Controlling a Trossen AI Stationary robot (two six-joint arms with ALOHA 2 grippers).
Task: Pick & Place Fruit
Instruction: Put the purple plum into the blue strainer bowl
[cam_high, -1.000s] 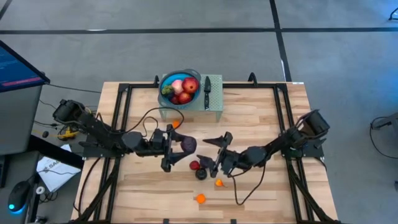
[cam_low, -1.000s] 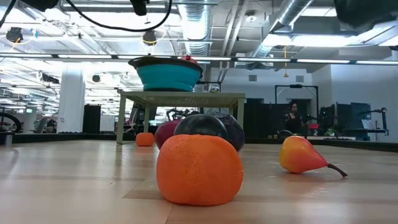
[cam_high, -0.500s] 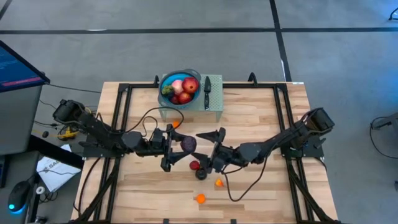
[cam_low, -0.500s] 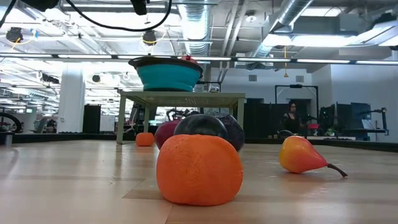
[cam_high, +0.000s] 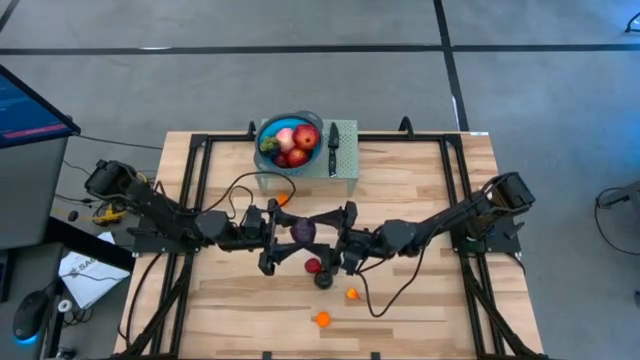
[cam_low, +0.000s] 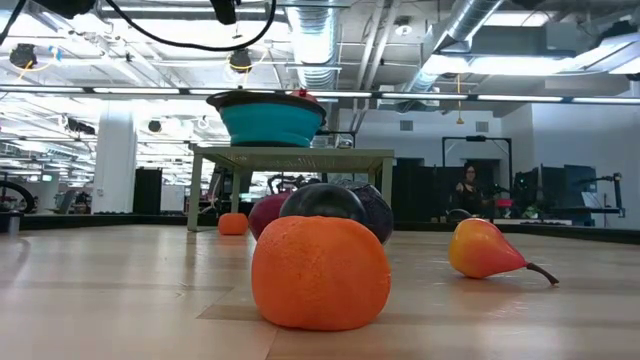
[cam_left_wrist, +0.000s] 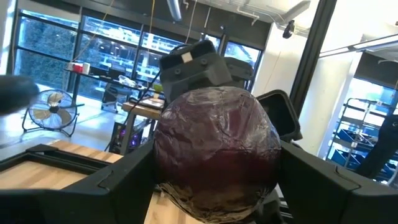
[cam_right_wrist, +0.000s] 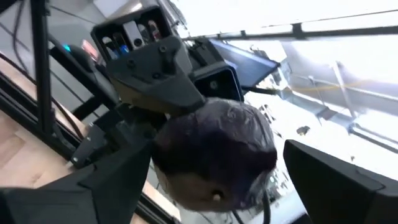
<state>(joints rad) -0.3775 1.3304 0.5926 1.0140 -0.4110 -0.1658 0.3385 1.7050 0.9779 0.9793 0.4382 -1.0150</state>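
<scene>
Handover geometry: purple fruit (cam_high: 302, 231) sits clamped in the left end effector (cam_high: 284, 236) above mid-tabletop (cam_high: 420, 200), with the right end effector (cam_high: 338, 238) directly opposite, fingers spread astride it, unclosed.

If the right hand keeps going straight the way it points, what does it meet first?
The dark purple fruit, gripped by the left hand. It sits between the right hand's open fingers already; just behind it is the left hand itself. Exact depth is hard to judge.
</scene>
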